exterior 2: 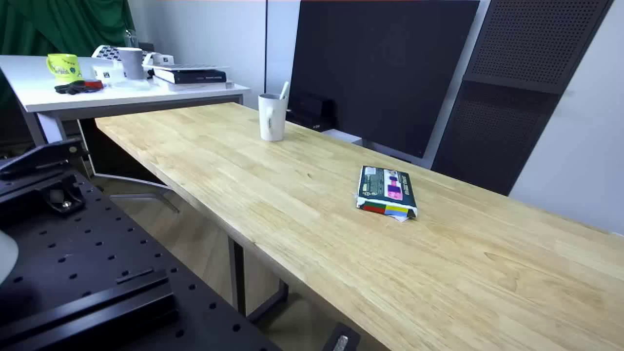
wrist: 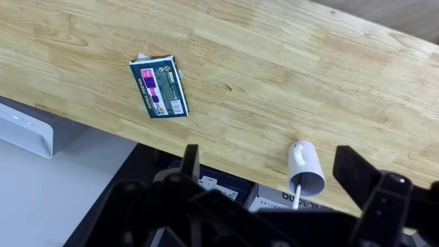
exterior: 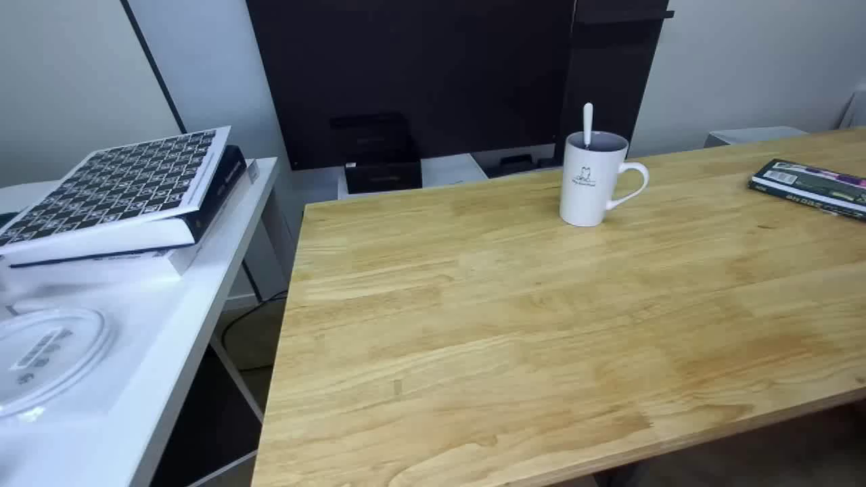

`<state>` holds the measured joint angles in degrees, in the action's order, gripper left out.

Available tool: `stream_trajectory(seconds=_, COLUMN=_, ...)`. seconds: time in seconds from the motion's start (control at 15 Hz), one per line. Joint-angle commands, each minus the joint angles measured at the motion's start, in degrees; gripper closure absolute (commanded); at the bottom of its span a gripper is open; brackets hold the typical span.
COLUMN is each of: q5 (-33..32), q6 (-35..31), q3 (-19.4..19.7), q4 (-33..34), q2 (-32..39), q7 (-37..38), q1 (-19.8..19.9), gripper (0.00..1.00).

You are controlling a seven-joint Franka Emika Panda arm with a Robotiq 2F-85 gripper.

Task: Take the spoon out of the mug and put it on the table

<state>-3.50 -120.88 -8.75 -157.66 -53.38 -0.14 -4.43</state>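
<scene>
Spoon (exterior: 587,124), slim, pale-handled, leaning in white mug (exterior: 590,186)

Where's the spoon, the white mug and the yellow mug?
Spoon (exterior: 587,123): in an exterior view, on its handle.
White mug (wrist: 310,162): in the wrist view, on its outer wall.
Yellow mug (exterior 2: 66,68): in an exterior view, on its outer wall.
</scene>
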Motion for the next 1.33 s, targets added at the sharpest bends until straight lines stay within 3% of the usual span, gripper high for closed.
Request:
stream_trajectory(seconds=0.0, q5=-0.60, q6=0.22, q3=0.54, q4=0.17, q2=0.12, q7=0.49, q1=-0.65, gripper=0.00)
stream_trajectory(seconds=0.6, q5=-1.02, q6=0.39, q3=1.03, q4=0.49, q2=0.69, q7=-1.12, q1=-1.01, gripper=0.00)
stream_trajectory(seconds=0.93, q5=-0.38, q6=-0.53, q3=7.11, q4=4.41, q2=8.24, q7=-5.98, q1=0.64, gripper=0.00)
stream_trajectory(seconds=1.27, q5=2.69, q6=1.74, q3=14.30, q4=13.56, q2=20.77, q7=-12.97, q1=-0.03, gripper=0.00)
